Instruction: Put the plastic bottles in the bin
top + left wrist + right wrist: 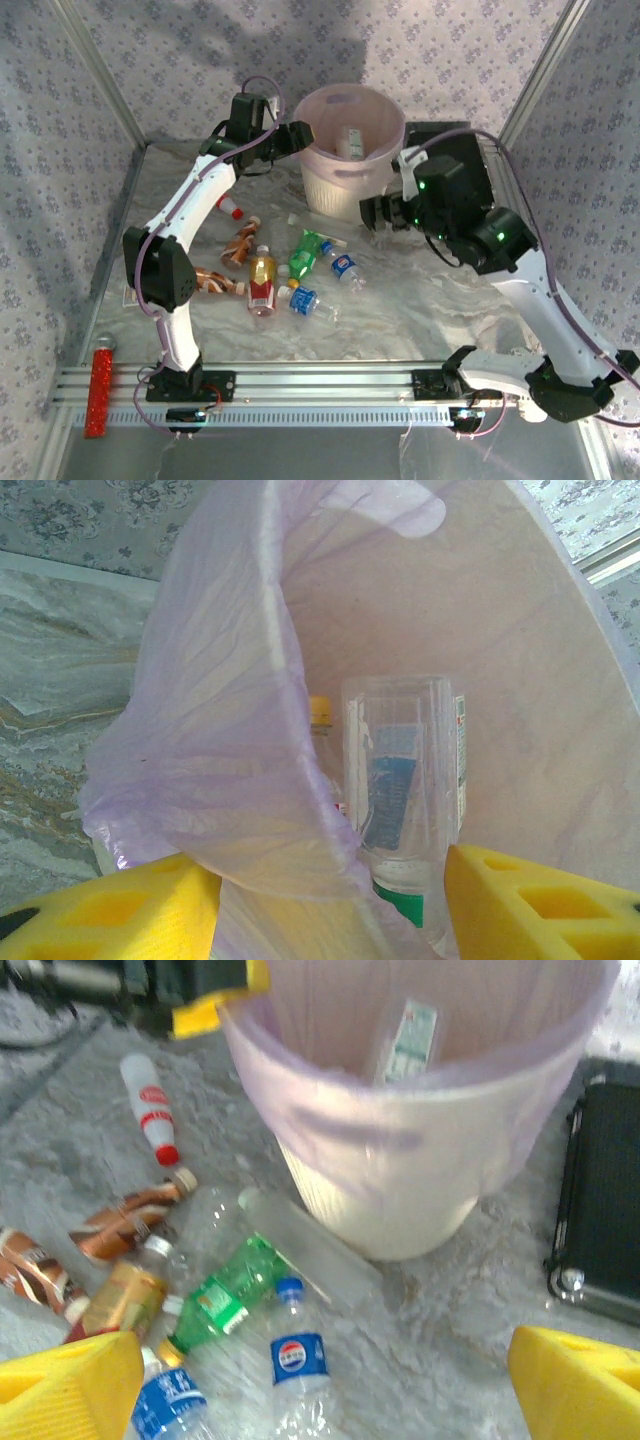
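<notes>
Left gripper [298,137] sits at the rim of the bin [322,190] with its fingers partly open. In the left wrist view, a clear bottle [400,770] with a blue label stands inside the bin between them, apparently free rather than pinched, though the right-hand finger is just beside it. A yellow-capped bottle [320,712] sits behind it.

The thin purple liner [220,730] drapes over the bin's edge and onto the near finger. My main worry is that pulling this arm back could catch the liner, dragging the bag out or tipping the light bin.

The right gripper [368,213] is also open and empty. It hangs just beside the bin's front wall, above the bottles left on the bench [420,320]. Those bottles lie in a tight cluster:
- A green bottle [230,1290], a blue-capped one [296,1355] and an amber one [115,1300] lie close together, some touching.
- A clear bottle [310,1250] rests against the foot of the bin.
- A white bottle with a red cap [150,1105] lies apart, nearer the left arm.

Closing on one round, smooth bottle could nudge its neighbours into rolling, or squeeze the bottle out sideways. A low reach for the clear one could bump the bin.

Both arms are crowded round the same rim, so a lift toward it before the left arm clears risks a collision.
</notes>
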You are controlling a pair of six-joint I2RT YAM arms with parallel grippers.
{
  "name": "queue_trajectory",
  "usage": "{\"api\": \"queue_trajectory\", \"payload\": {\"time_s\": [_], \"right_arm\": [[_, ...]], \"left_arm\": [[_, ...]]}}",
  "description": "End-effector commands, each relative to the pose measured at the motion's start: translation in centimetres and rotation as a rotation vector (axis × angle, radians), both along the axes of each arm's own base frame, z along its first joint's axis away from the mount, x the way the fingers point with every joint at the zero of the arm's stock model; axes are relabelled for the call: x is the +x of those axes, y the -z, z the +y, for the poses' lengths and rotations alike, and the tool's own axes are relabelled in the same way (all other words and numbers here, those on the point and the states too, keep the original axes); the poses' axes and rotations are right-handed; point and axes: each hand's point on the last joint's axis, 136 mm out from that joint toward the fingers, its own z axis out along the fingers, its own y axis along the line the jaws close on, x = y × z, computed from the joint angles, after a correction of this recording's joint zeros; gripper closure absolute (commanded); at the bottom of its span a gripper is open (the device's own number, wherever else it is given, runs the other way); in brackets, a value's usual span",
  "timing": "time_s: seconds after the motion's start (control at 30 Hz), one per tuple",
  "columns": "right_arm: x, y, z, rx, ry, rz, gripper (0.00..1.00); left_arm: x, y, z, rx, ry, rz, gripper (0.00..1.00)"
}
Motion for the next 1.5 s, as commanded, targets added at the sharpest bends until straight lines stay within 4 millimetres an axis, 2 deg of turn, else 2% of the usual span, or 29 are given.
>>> {"api": "queue_trajectory", "payload": {"time_s": [0.0, 0.17, 0.23, 0.33, 0.57, 0.67, 0.93, 1.13, 1.33, 1.47], "right_arm": [[-0.7, 3.4, -0.4, -0.016, 0.044, 0.072, 0.06], [-1.3, 10.0, 1.4, -0.039, 0.03, 0.196, 0.09], [-1.2, 13.1, 2.5, -0.049, 0.026, 0.223, 0.12], [-0.6, 16.6, 3.9, -0.08, 0.019, 0.261, 0.14], [0.9, 23.5, 6.6, -0.137, 0.001, 0.335, 0.14], [1.2, 25.7, 7.6, -0.157, -0.01, 0.376, 0.12], [1.8, 30.4, 8.3, -0.214, -0.001, 0.461, 0.1], [1.9, 32.0, 8.2, -0.233, 0.008, 0.481, 0.12], [1.6, 32.7, 7.9, -0.255, 0.011, 0.495, 0.32], [1.5, 31.5, 7.6, -0.257, 0.015, 0.476, 0.39]], "left_arm": [[-0.4, 3.6, 0.7, 0.084, -0.011, 0.098, 0.39], [-0.4, 3.5, 0.9, 0.091, -0.014, 0.097, 0.39], [-0.4, 3.6, 0.9, 0.093, -0.014, 0.098, 0.39], [-0.4, 3.7, 1.0, 0.094, -0.018, 0.1, 0.39], [-0.4, 3.7, 1.0, 0.092, -0.019, 0.101, 0.39], [-0.5, 3.6, 0.9, 0.089, -0.019, 0.101, 0.39], [-0.6, 3.2, 0.9, 0.086, -0.019, 0.095, 0.39], [-0.6, 3.1, 0.9, 0.084, -0.019, 0.093, 0.39], [-0.5, 3.3, 0.9, 0.086, -0.019, 0.096, 0.39], [-0.4, 3.3, 0.9, 0.084, -0.02, 0.095, 0.39]]}}
